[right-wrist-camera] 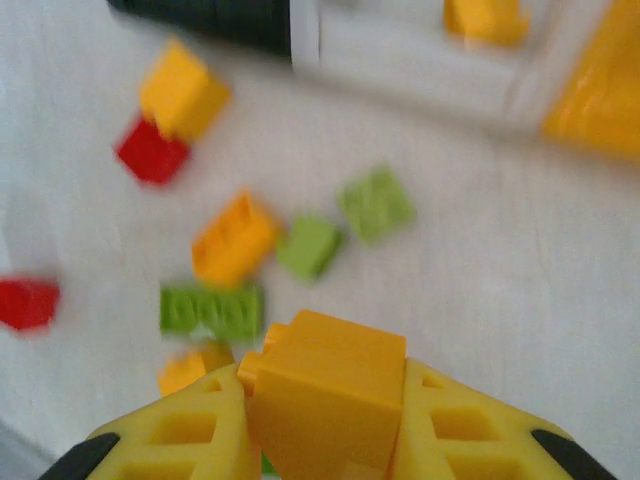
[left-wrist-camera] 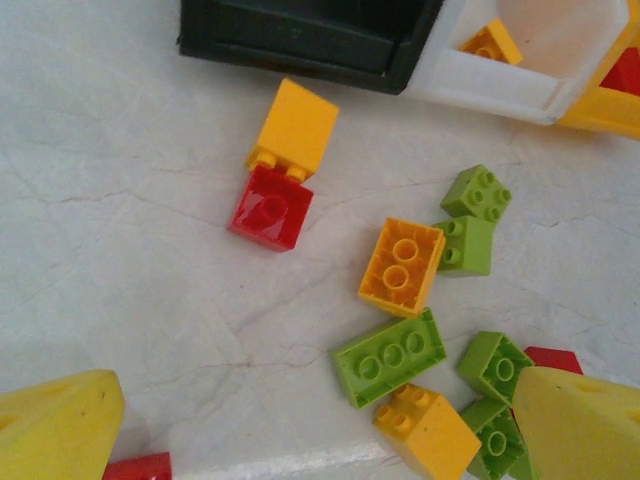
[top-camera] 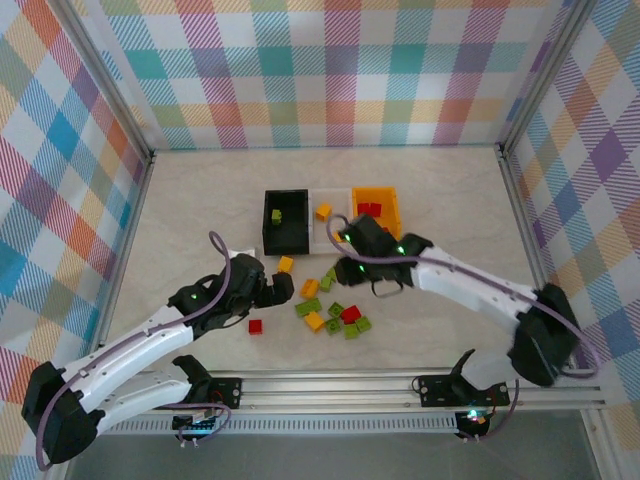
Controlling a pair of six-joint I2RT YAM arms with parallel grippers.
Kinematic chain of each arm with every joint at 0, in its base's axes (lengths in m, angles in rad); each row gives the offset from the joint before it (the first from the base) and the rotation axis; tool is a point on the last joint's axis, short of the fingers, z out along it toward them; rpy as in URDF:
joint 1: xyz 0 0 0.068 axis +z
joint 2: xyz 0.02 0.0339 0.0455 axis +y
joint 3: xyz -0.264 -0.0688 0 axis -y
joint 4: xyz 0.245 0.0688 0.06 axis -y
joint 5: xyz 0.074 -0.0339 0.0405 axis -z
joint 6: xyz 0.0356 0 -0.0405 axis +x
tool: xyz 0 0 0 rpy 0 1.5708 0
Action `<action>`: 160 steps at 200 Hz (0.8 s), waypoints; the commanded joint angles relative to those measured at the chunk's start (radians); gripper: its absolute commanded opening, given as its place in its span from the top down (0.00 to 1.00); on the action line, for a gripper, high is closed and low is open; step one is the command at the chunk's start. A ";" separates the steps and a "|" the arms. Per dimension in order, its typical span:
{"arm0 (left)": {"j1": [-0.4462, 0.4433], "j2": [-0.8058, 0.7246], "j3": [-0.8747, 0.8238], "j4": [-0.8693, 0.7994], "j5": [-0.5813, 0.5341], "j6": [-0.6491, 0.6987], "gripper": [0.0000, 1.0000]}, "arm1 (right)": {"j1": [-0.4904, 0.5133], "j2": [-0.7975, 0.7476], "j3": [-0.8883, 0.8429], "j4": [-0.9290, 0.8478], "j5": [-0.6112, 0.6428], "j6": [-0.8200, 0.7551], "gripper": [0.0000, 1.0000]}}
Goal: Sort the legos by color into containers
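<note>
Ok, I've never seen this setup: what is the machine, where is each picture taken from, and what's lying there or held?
These are two robot arms bolted at the near edge of the table, each ending in a two-finger gripper. The overhead picture looks down from behind them; the other two come from cameras on each wrist. On the table sit a black bin, a white bin and an orange bin in a row, with loose bricks in red, green and orange in front. The left gripper is open above the bricks; the right gripper pinches an orange brick.
</note>
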 commanded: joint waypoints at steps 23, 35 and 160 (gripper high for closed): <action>0.018 -0.062 -0.038 -0.022 0.001 -0.031 0.00 | -0.112 0.354 0.336 0.032 0.032 -0.084 0.74; 0.019 -0.062 -0.039 -0.022 0.011 -0.032 0.00 | -0.126 0.439 0.429 0.003 0.045 -0.095 0.74; 0.025 -0.071 -0.035 -0.033 0.043 -0.022 0.00 | -0.129 0.405 0.435 -0.023 0.036 -0.095 0.36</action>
